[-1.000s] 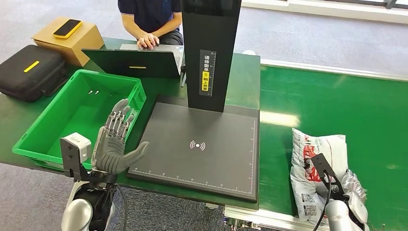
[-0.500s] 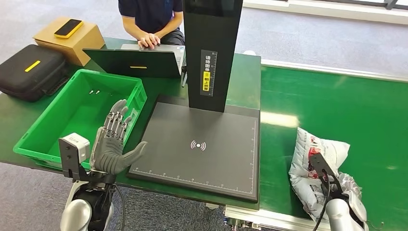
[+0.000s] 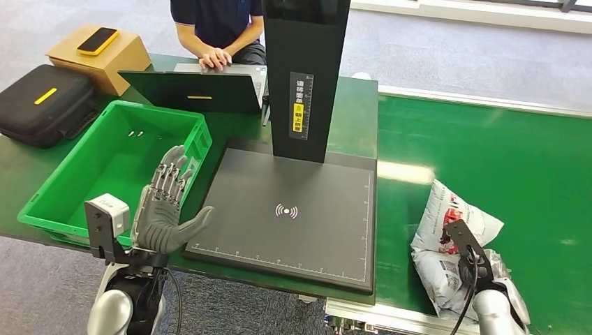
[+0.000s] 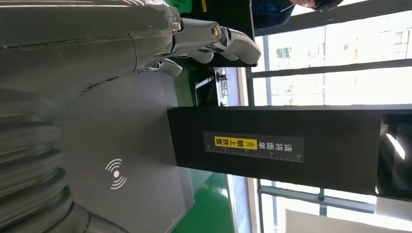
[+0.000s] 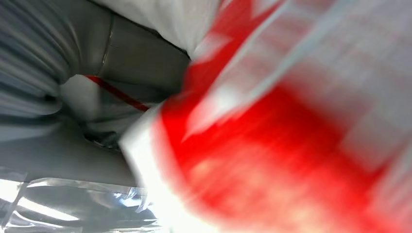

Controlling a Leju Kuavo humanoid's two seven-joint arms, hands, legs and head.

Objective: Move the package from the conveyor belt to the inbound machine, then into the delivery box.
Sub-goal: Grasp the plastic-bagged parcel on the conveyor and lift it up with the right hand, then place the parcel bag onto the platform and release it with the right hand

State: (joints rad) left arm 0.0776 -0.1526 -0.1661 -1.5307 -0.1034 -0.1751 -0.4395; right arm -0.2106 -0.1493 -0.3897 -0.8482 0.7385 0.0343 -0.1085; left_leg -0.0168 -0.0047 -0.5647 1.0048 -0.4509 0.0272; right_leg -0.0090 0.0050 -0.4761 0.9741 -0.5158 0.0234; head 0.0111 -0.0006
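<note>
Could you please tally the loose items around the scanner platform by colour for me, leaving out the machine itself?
Green: 1, the crate
Black: 2, the zip case and the laptop
Brown: 1, the cardboard box
Yellow: 1, the phone
White and red: 1, the package
Total: 6

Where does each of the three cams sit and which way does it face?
Head view: high on the body, looking forward and down at the dark grey scanner platform, green plastic bin, green conveyor belt and white-and-red plastic package; the left hand and right hand show low in it.
Left wrist view: behind the left hand, facing across the platform to its black upright column.
Right wrist view: pressed against the package, blurred.
Shared: head and left wrist views both show platform and column.
</note>
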